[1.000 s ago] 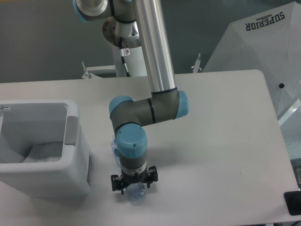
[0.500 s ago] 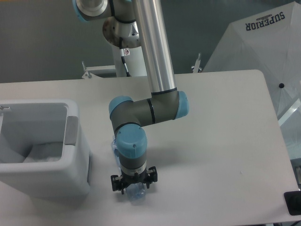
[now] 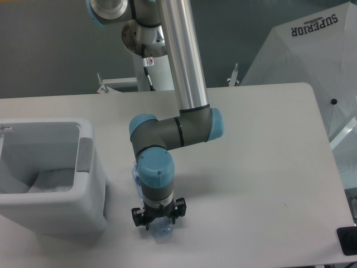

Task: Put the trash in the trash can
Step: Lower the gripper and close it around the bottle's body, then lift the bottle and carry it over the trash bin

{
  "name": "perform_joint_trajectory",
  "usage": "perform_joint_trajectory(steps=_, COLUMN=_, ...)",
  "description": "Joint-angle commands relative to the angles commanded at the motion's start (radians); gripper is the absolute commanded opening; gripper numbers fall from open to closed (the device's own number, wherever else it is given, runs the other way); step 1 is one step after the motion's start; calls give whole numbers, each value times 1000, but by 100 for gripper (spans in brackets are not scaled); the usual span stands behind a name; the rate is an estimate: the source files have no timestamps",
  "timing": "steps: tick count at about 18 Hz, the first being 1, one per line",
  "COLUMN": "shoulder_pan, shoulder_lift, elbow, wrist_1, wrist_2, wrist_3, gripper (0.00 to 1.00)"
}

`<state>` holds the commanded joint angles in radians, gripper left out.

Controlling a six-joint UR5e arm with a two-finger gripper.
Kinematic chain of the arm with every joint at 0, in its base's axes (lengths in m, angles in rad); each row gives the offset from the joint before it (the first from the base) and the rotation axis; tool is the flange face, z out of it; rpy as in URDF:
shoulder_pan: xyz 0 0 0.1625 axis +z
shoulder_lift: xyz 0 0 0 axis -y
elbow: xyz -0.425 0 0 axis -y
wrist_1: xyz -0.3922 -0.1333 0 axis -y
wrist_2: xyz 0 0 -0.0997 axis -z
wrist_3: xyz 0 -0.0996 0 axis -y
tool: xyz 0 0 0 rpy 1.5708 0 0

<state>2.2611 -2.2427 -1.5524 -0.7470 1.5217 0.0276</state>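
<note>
The clear bluish bottle lies on the table at the front, mostly hidden under my wrist, with its other end showing at the wrist's left side. My gripper points straight down over the bottle's middle, low at the table. Its fingertips are hidden by its own body, so whether they are pressing on the bottle is unclear. The white trash can stands at the left edge, about a hand's width from the gripper. Nothing lies inside it.
A white umbrella-like reflector stands beyond the table's right rear corner. A small black object sits at the front right edge. The arm's upright silver link rises behind the gripper.
Almost nothing has moved. The gripper has sunk very slightly over the bottle, and the bottle stays in the same spot.
</note>
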Motion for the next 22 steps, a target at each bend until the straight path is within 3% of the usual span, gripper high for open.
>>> perform_joint_trajectory(steps=22, shoulder_pan=0, shoulder_lift=18, elbow=-6, wrist_1=-3, wrist_2=3, wrist_3=2, gripper=67)
